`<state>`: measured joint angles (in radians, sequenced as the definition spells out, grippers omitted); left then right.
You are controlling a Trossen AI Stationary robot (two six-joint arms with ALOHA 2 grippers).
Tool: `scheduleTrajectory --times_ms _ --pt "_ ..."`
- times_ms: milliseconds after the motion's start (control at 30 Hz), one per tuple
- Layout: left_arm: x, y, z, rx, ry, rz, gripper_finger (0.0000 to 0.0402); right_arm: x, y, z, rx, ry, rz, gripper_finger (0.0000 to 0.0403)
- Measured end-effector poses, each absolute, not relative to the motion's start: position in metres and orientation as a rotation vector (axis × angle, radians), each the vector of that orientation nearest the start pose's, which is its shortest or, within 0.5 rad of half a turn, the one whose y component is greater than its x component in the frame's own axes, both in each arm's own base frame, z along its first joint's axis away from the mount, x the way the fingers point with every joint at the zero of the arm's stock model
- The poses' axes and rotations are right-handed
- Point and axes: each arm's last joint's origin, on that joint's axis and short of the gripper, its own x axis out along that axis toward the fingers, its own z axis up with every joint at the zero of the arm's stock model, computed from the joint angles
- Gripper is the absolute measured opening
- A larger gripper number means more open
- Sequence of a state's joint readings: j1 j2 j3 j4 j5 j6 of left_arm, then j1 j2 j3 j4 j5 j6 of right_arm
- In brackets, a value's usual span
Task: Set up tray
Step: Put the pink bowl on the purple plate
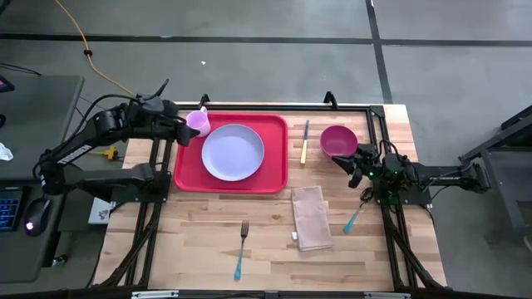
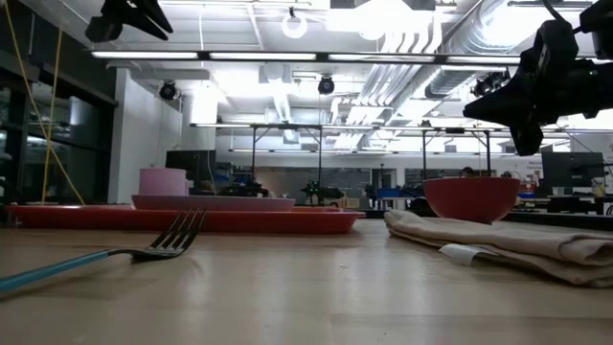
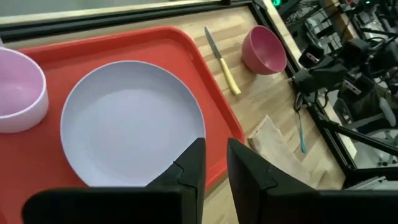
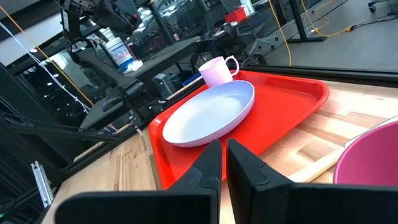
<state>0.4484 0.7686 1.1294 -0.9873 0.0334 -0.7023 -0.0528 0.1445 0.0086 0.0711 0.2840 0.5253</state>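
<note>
Low view, from table height: nearest lies a fork (image 2: 144,251) with a teal handle, then a folded beige napkin (image 2: 508,244); behind them the red tray (image 2: 192,218) shows only as a thin edge, carrying the lavender plate (image 2: 213,202) and a pink mug (image 2: 163,181). A magenta bowl (image 2: 471,198) stands off the tray's end, behind the napkin.

The high view gives what this one cannot. The tray (image 1: 187,170) lies flat on the wooden table (image 1: 199,249), the plate (image 1: 233,152) in its middle, the mug (image 1: 198,122) at the far corner on the left arm's side. A yellow-handled knife (image 1: 304,143) lies just beside the tray, between it and the bowl (image 1: 338,140). A teal-handled utensil (image 1: 356,216) lies beyond the napkin from the tray, partly under the right arm.

The left gripper (image 1: 179,133) hangs at the tray's mug corner; its wrist view shows its fingers (image 3: 189,171) slightly parted, gripping nothing. The right gripper (image 1: 353,162) sits beside the bowl, away from the tray, fingers (image 4: 208,165) pressed together and empty.
</note>
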Motion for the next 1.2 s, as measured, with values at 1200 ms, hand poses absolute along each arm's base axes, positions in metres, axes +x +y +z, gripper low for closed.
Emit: scheduleTrajectory --times_ms 1200 --pt "0.061 0.031 0.384 -0.644 0.247 0.583 0.0095 0.103 -0.016 0.173 0.35 -0.051 -0.42 0.0"
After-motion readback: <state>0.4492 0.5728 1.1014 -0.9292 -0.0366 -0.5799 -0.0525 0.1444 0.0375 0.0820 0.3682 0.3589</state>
